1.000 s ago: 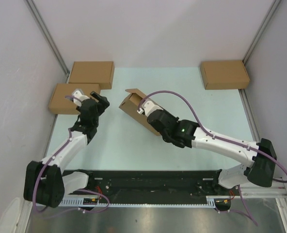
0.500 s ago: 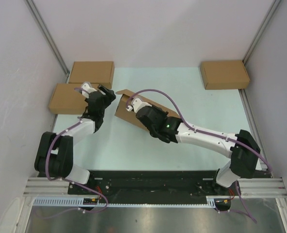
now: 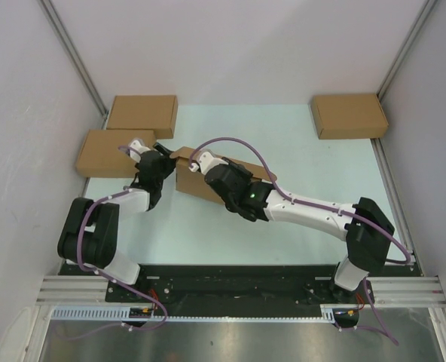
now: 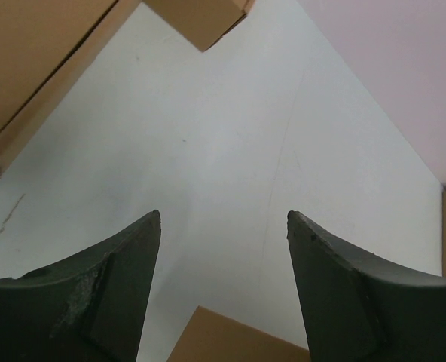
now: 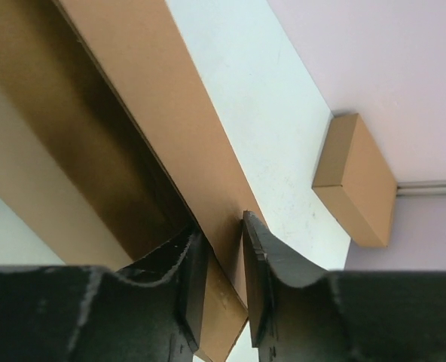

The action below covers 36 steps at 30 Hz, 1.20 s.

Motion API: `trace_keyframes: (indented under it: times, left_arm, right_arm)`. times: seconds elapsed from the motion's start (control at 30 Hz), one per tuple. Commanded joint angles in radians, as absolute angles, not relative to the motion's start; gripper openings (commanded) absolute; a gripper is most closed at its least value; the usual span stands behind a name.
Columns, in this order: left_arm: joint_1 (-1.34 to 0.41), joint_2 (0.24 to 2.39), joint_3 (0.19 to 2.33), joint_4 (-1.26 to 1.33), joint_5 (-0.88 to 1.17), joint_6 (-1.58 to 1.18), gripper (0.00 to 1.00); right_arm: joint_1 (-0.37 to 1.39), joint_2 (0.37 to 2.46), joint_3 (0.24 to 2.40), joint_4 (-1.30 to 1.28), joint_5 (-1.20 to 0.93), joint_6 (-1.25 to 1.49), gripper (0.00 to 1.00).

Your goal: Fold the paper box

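**Q:** What was shown, from the largest thing down?

**A:** A pale green tabletop point(image 3: 306, 181) was seen from above, closed in by light wall panels. Two white-and-black arms were mounted at its near edge. The right arm point(image 3: 313, 213) was stretched far across towards the left. The left arm point(image 3: 110, 219) was folded up close to its own base.

**Q:** Where was the paper box placed?

**A:** The paper box point(image 3: 191, 185), of plain brown corrugated card, was laid on the tabletop left of centre. It was set at a slant and partly hidden under the right arm's wrist. It was partly formed: in the right wrist view a raised side wall was seen, with a shadowed hollow beside it.

**Q:** Were other boxes seen?

**A:** Three closed brown boxes were set along the far side. The far-left box point(image 3: 142, 115) and the near-left box point(image 3: 106, 151) were placed together at the left corner, near the paper box. The far-right box point(image 3: 349, 115) was set well apart from them.

**Q:** How were the jaws held?

**A:** The jaws of the right gripper point(image 5: 219, 226) were set narrow, one on each side of the raised wall. Whether the wall was pinched or only straddled could not be told. The left gripper point(image 4: 223, 219) was held just left of the paper box. Its jaws were spread wide, with mostly bare tabletop seen between them.
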<state>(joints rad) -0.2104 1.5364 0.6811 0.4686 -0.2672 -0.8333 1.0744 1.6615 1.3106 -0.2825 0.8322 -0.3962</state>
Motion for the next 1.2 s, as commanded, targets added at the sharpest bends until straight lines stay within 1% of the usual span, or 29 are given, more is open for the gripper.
trace_keyframes:
  times: [0.0,0.27,0.4,0.5,0.77,0.83,0.87,0.93,1.13,1.17]
  left_arm:
    - [-0.206,1.508,0.640,0.495,-0.259,-0.887,0.73]
    - [-0.206,1.465,0.578,0.479,-0.296,-0.896,0.73]
    - [-0.203,1.459,0.566,0.468,-0.307,-0.903,0.73]
    - [-0.199,1.456,0.560,0.462,-0.310,-0.913,0.73]
    - [-0.196,1.443,0.545,0.440,-0.324,-0.922,0.73]
    - [-0.196,1.440,0.540,0.427,-0.327,-0.925,0.73]
    - [-0.193,1.439,0.538,0.422,-0.328,-0.925,0.73]
    - [-0.195,1.431,0.529,0.414,-0.334,-0.931,0.73]
    - [-0.193,1.402,0.515,0.387,-0.348,-0.931,0.73]
    - [-0.192,1.394,0.515,0.384,-0.356,-0.931,0.73]
  right_arm:
    - [1.074,1.720,1.298,-0.368,0.732,-0.321,0.32]
    - [1.091,1.715,1.298,-0.347,0.749,-0.316,0.34]
    - [1.098,1.697,1.299,-0.339,0.769,-0.318,0.39]
    - [1.103,1.686,1.301,-0.344,0.779,-0.322,0.41]
    - [1.120,1.667,1.301,-0.350,0.805,-0.324,0.43]
    - [1.123,1.664,1.302,-0.350,0.813,-0.324,0.45]
    - [1.123,1.661,1.304,-0.348,0.816,-0.325,0.49]
    - [1.126,1.654,1.310,-0.348,0.822,-0.327,0.52]
    - [1.143,1.622,1.322,-0.328,0.865,-0.333,0.56]
    - [1.146,1.608,1.331,-0.325,0.874,-0.334,0.59]
